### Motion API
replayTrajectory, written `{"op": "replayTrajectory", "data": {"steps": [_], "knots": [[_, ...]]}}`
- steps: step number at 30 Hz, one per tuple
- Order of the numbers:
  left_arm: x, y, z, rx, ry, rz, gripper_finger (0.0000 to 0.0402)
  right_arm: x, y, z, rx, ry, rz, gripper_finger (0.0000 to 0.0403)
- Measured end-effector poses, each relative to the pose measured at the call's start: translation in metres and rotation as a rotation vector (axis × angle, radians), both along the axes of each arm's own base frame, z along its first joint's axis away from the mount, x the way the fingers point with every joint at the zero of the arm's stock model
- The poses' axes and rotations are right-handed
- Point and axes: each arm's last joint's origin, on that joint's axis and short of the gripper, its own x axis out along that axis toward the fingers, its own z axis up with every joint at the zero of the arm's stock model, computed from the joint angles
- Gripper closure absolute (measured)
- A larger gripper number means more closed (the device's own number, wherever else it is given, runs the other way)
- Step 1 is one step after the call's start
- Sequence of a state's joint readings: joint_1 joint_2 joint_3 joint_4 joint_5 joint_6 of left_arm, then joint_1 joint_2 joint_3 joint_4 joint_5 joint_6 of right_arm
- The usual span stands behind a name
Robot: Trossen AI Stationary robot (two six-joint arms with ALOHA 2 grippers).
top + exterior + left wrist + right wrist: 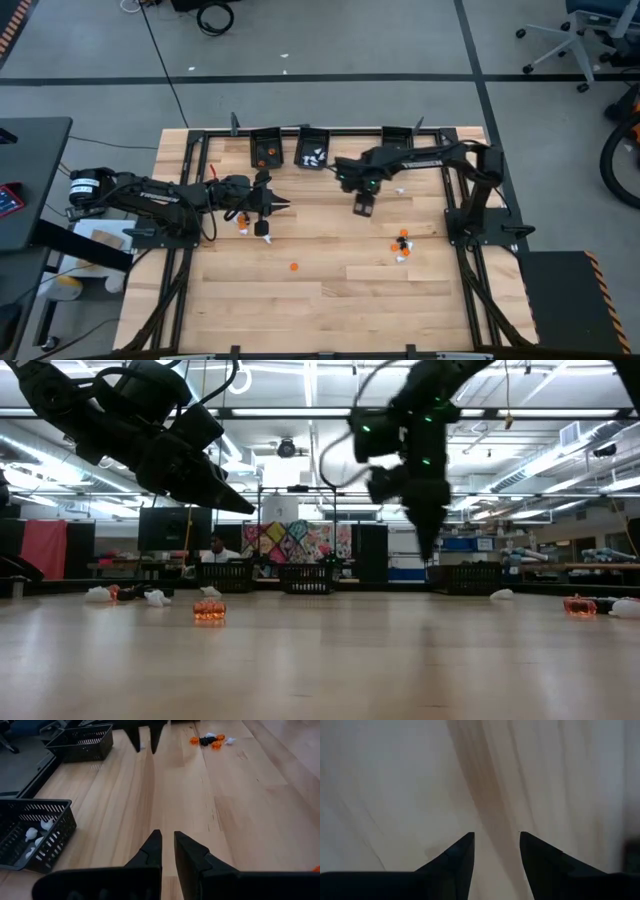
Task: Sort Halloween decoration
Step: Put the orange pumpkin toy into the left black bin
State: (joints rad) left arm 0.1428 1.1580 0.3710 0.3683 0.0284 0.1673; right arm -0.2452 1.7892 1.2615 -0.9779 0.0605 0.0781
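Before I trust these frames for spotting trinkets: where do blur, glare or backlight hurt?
Low view: ceiling lights backlight both arms into silhouettes, the table shines. Right wrist view: wood blurred beyond the right gripper. High view: evenly lit, trinkets tiny.

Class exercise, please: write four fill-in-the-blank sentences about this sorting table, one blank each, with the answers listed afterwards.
1. The three black bins stand along the table's ____ edge in the high view.
2. The middle bin holds trinkets of the colour ____.
3. The right end effector has nothing between its tips; below it lies only bare ____.
4. The lone trinket lying by itself on the table is ____ in colour.

Answers: top; white; wood; orange
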Motion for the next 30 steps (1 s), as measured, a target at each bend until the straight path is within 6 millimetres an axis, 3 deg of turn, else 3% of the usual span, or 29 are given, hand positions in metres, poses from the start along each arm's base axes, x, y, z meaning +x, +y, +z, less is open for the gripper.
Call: {"op": "replayTrajectory", "data": {"steps": [8,13,22,30], "knots": [[0.0,0.0,0.0,0.0,0.0,0.0,0.0374,-0.046,-0.001,-0.021,0.007,0.165,-0.151,0.024],[0.0,0.0,-0.001,-0.001,0.009,0.0,0.0374,-0.066,0.001,-0.03,0.117,0.243,-0.23,0.024],[-0.001,0.0,-0.001,-0.002,0.014,0.0,0.0374,-0.069,0.041,-0.028,0.146,0.35,-0.239,0.024],[-0.001,0.0,-0.003,-0.014,0.033,0.003,0.0374,-0.067,0.058,-0.029,0.199,0.352,-0.328,0.024]]}}
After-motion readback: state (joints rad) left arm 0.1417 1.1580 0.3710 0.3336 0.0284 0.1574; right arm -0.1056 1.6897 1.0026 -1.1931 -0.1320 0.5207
